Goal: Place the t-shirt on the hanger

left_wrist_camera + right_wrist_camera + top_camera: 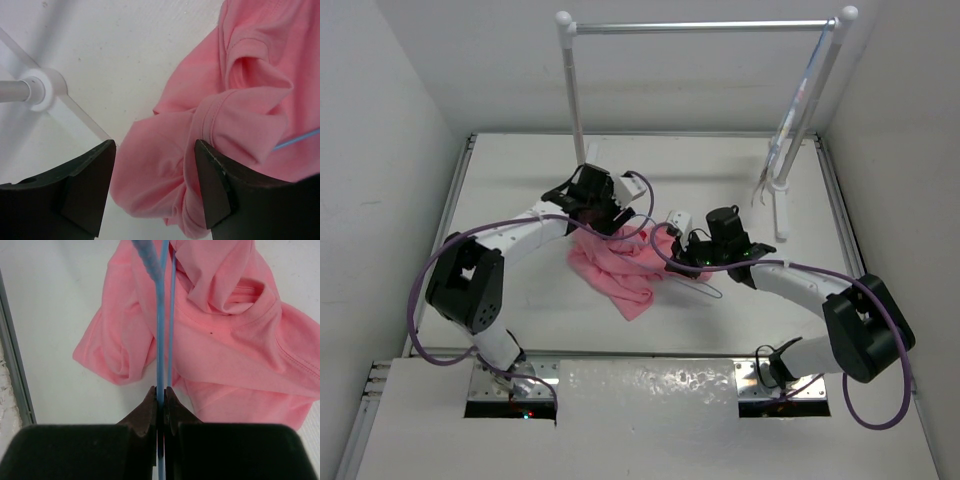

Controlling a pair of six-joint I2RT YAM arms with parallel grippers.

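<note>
1. Left pincer (154, 165). Its jaws stand apart, straddling a rolled fold at the left rim of the t-shirt (618, 268). The right finger (215, 185) touches the cloth. The left finger (90, 185) stands clear of it, with bare table (520, 160) showing in the gap. Treat the garment as not gripped on this side. The spacing suits either a fresh bite on the fold or a release; the views do not tell you which. The white rack foot (44, 89) lies just beyond the left finger, toward the far edge of the table.

2. T-shirt. It lies crumpled on the table near the middle, slightly toward the left edge. It is a soft salmon-pink knit, bunched into overlapping folds. A ribbed, stitched band curls open in both wrist views. You cannot tell whether that band is the collar or a sleeve. Expect the cloth to sag and slide rather than hold any shape.

3. Hanger (161, 330). Two thin pale-blue wires run from the right pincer away across the cloth. A twisted section shows at the far end. Part of the wire appears to pass among the folds, so judge the shirt partly threaded at most, not hung.

4. Right pincer (161, 397). Its jaws are clamped on the hanger wire. This grip steadies the frame while the other arm works the cloth.

5. A second hanger (792, 110) hangs from the rack (573, 90) near the far right corner. Disregard it.
</note>
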